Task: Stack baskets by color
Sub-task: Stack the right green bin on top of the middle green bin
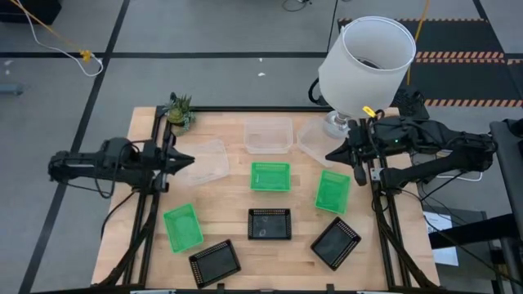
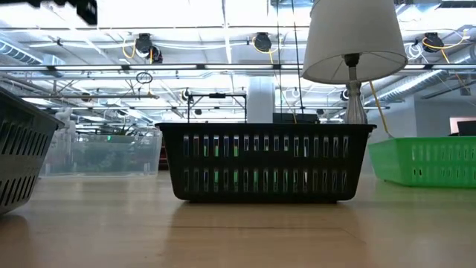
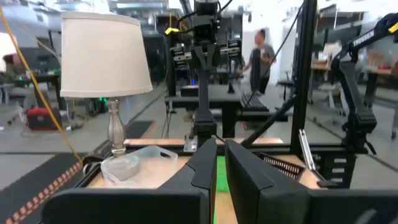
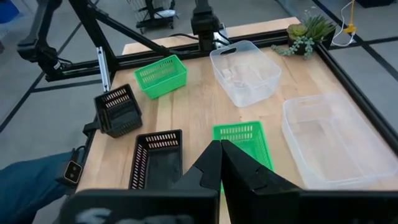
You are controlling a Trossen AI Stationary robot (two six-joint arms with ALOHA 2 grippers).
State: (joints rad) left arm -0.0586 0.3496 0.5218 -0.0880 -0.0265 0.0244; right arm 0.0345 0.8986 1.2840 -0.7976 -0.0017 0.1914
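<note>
A: The left gripper [image 1: 186,160]?
B: Matte dark fingers drawn to a narrow slit, holding nothing, hovering at the left edge of the worktop [image 1: 229,253] just beside a clear basket [image 1: 204,162].

A: And the right gripper [image 1: 333,154]?
B: Jaws pressed fully together, empty, near the far right corner, above another clear basket [image 1: 313,140].

A: Where do the baskets sit?
B: None are stacked. All are shallow rectangles. The third clear basket [image 1: 268,135], translucent and smooth-walled with rounded corners, lies at the far edge, mid-table. One green basket [image 1: 270,175] with slotted walls sits at the centre, a second green basket [image 1: 333,191] to its right, tilted, and a third green basket [image 1: 182,226] toward the near left. A black basket [image 1: 270,224] with ribbed perforated walls lies just nearside of the centre green one; another black basket [image 1: 215,262] is at the near edge, and the last black basket [image 1: 336,242] sits angled toward the near right corner.

A: Anything else?
B: Pale wood-grain planks on a black frame, a lamp [image 1: 365,69] with a white drum shade at the far right corner, and a small spiky plant [image 1: 179,110] at the far left corner. A person [image 3: 259,59] stands in the room beyond.
</note>
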